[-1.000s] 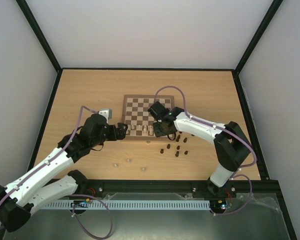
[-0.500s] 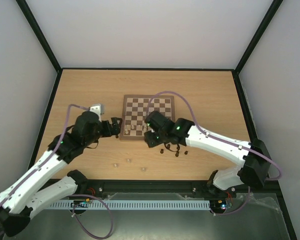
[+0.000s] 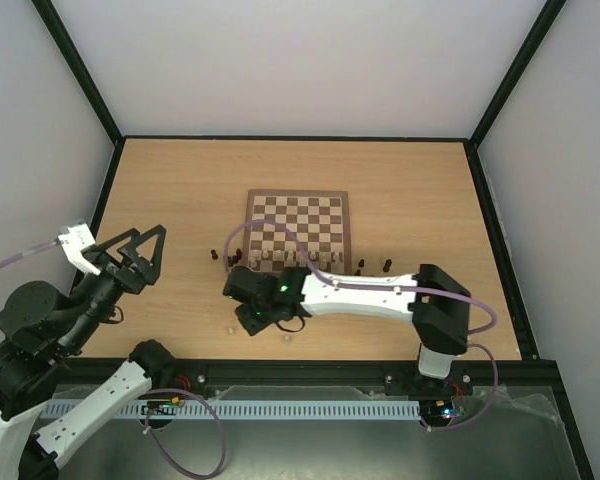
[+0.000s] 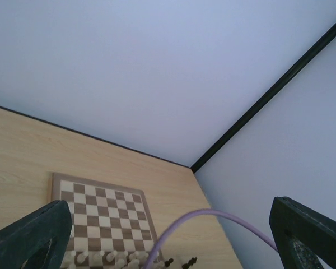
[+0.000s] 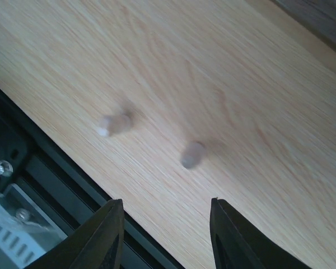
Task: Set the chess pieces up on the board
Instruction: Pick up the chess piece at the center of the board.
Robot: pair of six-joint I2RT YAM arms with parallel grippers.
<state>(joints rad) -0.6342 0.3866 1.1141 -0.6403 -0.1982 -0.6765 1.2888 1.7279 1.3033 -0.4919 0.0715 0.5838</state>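
The board [image 3: 298, 222] lies mid-table, with pale chess pieces [image 3: 267, 259] lined along its near edge. Dark pieces stand off its near corners [image 3: 212, 254] [image 3: 374, 265]. My right gripper [image 3: 248, 312] reaches left across the front of the table, open, low over loose pale pieces [image 3: 230, 328] [image 3: 288, 338]. In the right wrist view it [image 5: 165, 210] holds nothing, and two pale pieces [image 5: 115, 123] [image 5: 192, 154] lie just beyond its fingertips. My left gripper [image 3: 140, 243] is wide open, raised at the far left, away from the board [image 4: 101, 213]; its fingers [image 4: 33, 241] frame empty air.
The black front rail [image 5: 56, 185] runs close behind the right gripper. A purple cable [image 4: 213, 218] arcs across the left wrist view. Black frame posts [image 3: 80, 75] and pale walls enclose the table.
The left arm pulled back from the board's near-left corner and rose to the far left. The right arm swung from the board's near edge down-left to the loose pale pieces by the front rail.
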